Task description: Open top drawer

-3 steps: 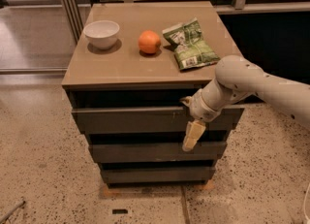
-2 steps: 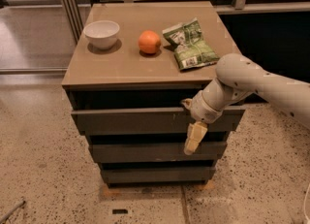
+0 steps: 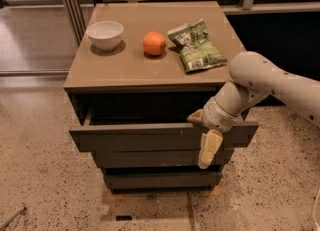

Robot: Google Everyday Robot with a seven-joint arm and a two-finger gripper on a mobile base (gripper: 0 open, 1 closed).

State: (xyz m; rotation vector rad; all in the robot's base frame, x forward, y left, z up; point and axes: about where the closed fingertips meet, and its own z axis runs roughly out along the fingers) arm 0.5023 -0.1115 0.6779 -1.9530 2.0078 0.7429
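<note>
Brown cabinet top w/ bowl & orange; below its front edge the top drawer sits partly out, long side left-right, gripper on its top rim nr right corner, wide open

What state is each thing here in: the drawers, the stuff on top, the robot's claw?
top drawer: pulled partly out.
middle drawer: shut.
bottom drawer: shut.
bowl: upright, looks empty.
orange: whole.
snack bag: lying flat.
gripper: at the top drawer's front, right of centre.
</note>
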